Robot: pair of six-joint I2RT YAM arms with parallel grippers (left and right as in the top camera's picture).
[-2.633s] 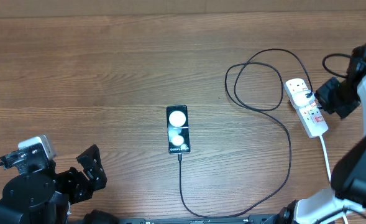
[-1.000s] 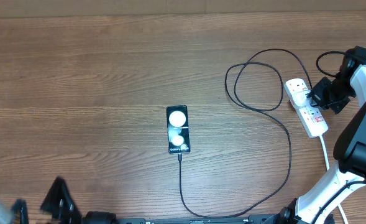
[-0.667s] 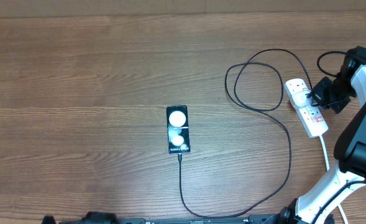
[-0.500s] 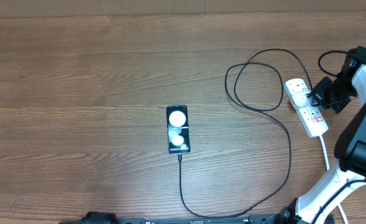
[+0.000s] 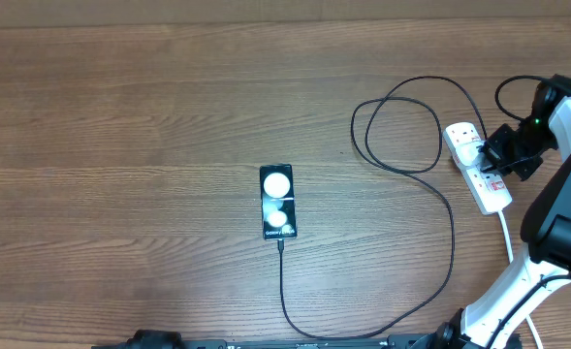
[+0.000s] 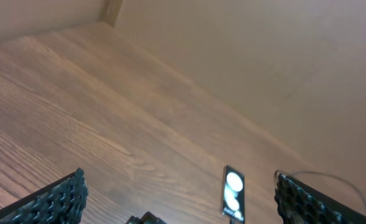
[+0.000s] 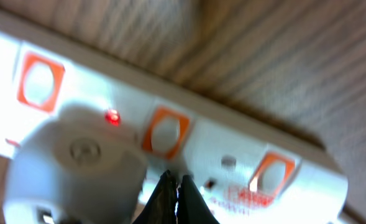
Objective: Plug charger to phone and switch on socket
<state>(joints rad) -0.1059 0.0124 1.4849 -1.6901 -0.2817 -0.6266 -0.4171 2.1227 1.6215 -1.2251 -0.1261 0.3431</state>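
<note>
Phone [image 5: 276,202] lies mid-table, charger cable [image 5: 452,233] already meeting its near edge; well to the phone's right, the right gripper [image 7: 173,186], fingers closed on nothing, points at the socket strip [image 5: 479,167], apparently to press a switch [image 7: 165,134]; the left gripper [image 6: 178,186] hangs wide open, idle, well back from the phone.

The left tool [image 6: 179,188] gapes wide, framing the phone [image 6: 233,195] lying ahead.

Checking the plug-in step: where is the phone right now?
Overhead, the phone lies near the middle of the table, left of the socket, the charger cable meeting its near end.
</note>
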